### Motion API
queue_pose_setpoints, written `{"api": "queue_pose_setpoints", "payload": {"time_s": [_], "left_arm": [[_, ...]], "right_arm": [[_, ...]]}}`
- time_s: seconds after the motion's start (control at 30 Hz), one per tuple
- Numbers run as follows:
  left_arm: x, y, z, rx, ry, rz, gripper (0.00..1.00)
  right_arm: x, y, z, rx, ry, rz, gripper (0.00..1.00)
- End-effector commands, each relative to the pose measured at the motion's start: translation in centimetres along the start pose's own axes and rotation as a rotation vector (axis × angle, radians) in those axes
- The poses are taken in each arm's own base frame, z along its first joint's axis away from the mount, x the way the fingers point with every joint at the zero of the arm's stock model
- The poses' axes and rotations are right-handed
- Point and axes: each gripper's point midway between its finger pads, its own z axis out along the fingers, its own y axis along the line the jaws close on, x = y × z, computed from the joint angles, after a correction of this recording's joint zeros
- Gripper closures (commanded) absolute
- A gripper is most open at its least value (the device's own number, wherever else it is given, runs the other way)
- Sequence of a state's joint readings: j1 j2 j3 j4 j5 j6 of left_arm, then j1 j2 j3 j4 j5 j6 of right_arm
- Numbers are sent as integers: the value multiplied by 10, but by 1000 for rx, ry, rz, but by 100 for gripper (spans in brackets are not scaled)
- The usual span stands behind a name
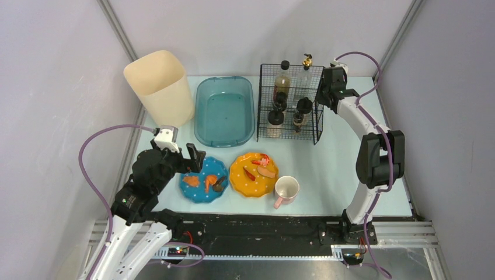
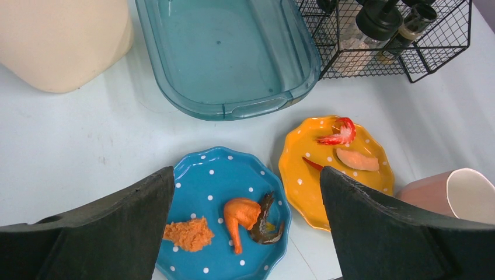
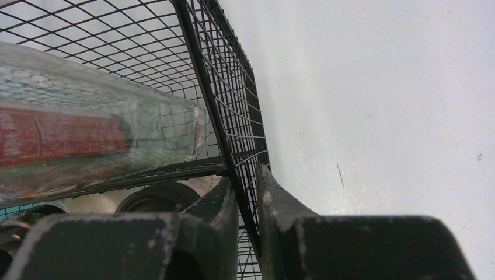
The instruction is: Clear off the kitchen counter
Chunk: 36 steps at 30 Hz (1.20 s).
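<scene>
Bench point(image 1: 327, 169), pale blue, under everything from above: cream bin point(image 1: 160, 87) at far left, teal basin point(image 1: 225, 111) beside it, wire rack point(image 1: 290, 102) of bottles at far right. Nearer the arms, blue plate point(image 1: 202, 179) with food scraps, orange plate point(image 1: 253, 174) with more scraps just beside it, pink mug point(image 1: 286, 190) touching or nearly touching the orange plate's rim. Left claw point(image 1: 184, 156) hovering over the blue plate's far edge, spread wide, holding nothing. Right claw point(image 1: 324, 87) up against the rack's right wall.

From the left wrist: wide-spread fingers point(image 2: 111, 227) framing the blue plate point(image 2: 225, 175), which carries an orange crumbly heap, an orange piece and a dark scrap. Orange plate point(image 2: 303, 169) with a shrimp, a red sliver and a pale slice. Basin point(image 2: 233, 108) empty beyond.

From the right wrist: fingers point(image 3: 222, 204) drawn narrow, pinching a vertical wire of the rack point(image 3: 204, 76). Clear bottle point(image 3: 87, 134) inside, red label too blurred to read.

Likely step: gripping the rack to shift it, with the left arm poised for the blue plate. Next move probably needs a slow, level pull so the bottles stay upright. No brand legible anywhere.
</scene>
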<state>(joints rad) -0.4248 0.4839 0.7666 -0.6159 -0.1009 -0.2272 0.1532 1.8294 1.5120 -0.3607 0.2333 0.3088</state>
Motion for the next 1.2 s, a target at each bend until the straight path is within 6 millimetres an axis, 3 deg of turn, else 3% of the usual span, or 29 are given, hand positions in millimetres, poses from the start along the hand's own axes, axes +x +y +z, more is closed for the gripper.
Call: {"api": "queue_pose_setpoints", "payload": {"time_s": [0.0, 0.33, 0.53, 0.73, 0.87, 1.0, 1.03, 1.13, 1.17], "left_arm": [[-5, 1, -1, 0, -22, 6, 2], [-6, 0, -2, 4, -28, 4, 2], [-6, 0, -2, 4, -29, 4, 2], [-7, 0, -2, 3, -32, 2, 2], [-7, 0, -3, 2, -33, 2, 2], [-7, 0, -3, 6, -32, 2, 2], [-7, 0, -3, 5, -33, 2, 2], [-7, 0, -3, 6, -33, 3, 2], [-7, 0, -3, 6, -33, 2, 2]], "right_arm": [[-26, -80, 0, 231, -96, 180, 100], [-33, -142, -7, 337, -104, 334, 100], [-40, -190, -14, 428, -113, 385, 100], [-34, -230, -18, 501, -87, 416, 100], [-31, -248, -22, 543, -82, 422, 100], [-33, -254, -25, 544, -91, 425, 100], [-35, -253, -27, 538, -98, 429, 99], [-34, -248, -28, 517, -99, 445, 76], [-35, -246, -29, 505, -98, 447, 73]]}}
